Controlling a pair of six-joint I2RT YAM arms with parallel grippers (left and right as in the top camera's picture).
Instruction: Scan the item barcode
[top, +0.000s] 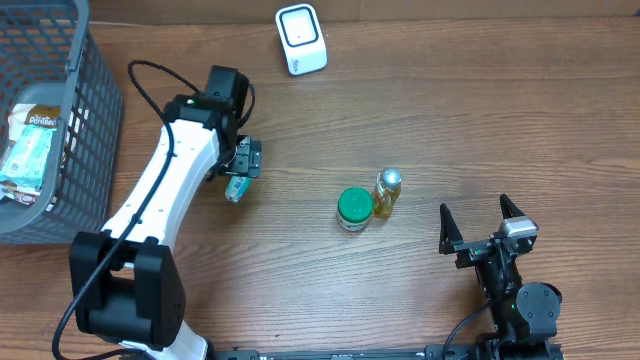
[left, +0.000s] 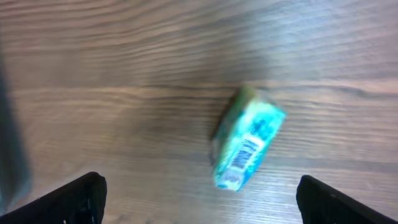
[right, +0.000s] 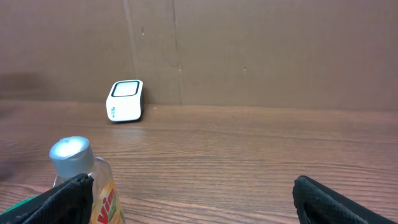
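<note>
Entry: small teal packet (left: 245, 140), loose on the table (top: 420, 110) barcode-up (ready, I judge, for the scanner (top: 301, 39)) beneath my left gripper (left: 200, 202), jaws spread wide, holding nothing; right gripper (top: 480, 218) equally wide, empty, parked aside.

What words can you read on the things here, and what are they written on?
"Vim": red letters on the yellow bottle.
Print and barcode on the teal box: too blurred to read.
Brand word on the packet in the basket: too small to read.
The white scanner shows no words.
</note>
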